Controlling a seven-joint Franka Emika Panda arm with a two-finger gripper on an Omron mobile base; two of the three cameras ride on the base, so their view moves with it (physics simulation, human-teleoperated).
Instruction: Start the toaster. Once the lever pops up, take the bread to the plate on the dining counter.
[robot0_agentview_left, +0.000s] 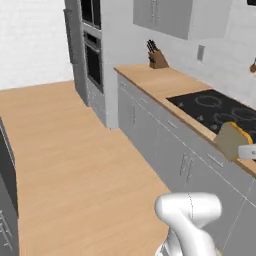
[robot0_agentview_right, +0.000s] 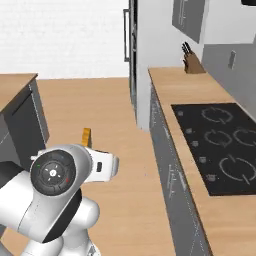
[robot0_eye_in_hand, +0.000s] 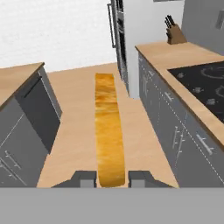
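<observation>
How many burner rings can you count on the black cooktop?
4 on the cooktop, in the right base view: one at the far end, two in the middle, one nearest. The right edge is cropped, so more may be hidden.

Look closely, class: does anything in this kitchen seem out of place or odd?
Only the bread: it is clamped edge-on in the gripper, carried in mid-air above the floor. The knife block and cooktop look normal.

The bread (robot0_eye_in_hand: 108, 131), centre of the hand view, looks rough and golden-brown on its crust edge. The worktop (robot0_eye_in_hand: 175, 54) at upper right is matt pale wood; the hob (robot0_agentview_right: 220, 145) is glossy black; cabinet fronts (robot0_agentview_left: 165, 145) smooth grey.
</observation>
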